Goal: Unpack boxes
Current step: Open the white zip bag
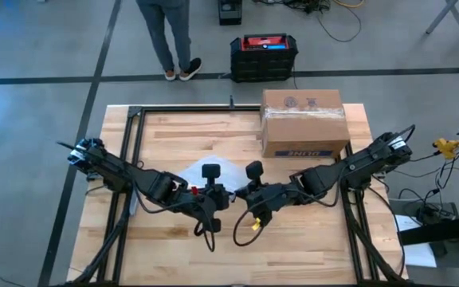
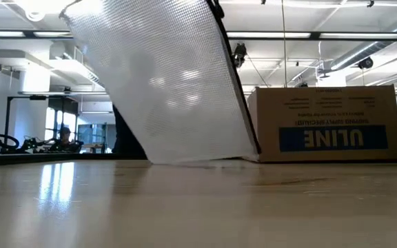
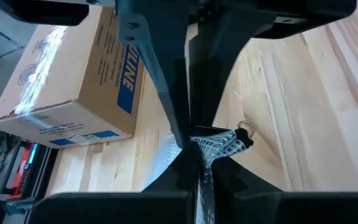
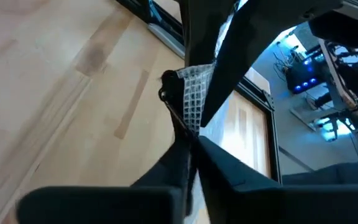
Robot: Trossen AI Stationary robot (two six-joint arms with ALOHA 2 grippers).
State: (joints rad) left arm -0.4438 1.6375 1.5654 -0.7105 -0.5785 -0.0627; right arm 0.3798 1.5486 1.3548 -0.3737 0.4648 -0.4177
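The left gripper (image 3: pixel 194 155) was pressed together on the edge of a clear, grid-textured plastic mesh bag with a dark zipper trim (image 2: pixel 164 76), and the right gripper (image 4: pixel 188 140) was likewise clamped on the same bag's edge. Both met near the middle of the pale wooden butcher-block table (image 1: pixel 293 247), the bag hanging between them with its lower edge touching the tabletop.

The brown corrugated cardboard shipping box with a blue ULINE label (image 1: pixel 304 121) sat at the far right part of the table, well apart from both grippers, its top flaps under clear tape and seemingly closed.

By my judgement, the step in hand was handling the bag, perhaps working toward its zipper, not the box itself. The next move probably called for one gripper to hold the bag steady while the other pulled along the trim, without tearing the mesh.

The low view showed the bag standing tilted on the table beside the box; the overhead view partly hid the bag under the arms. The overhead view showed a black-and-red case (image 1: pixel 263 54) on the floor and a person's legs (image 1: pixel 172 40) beyond the table.
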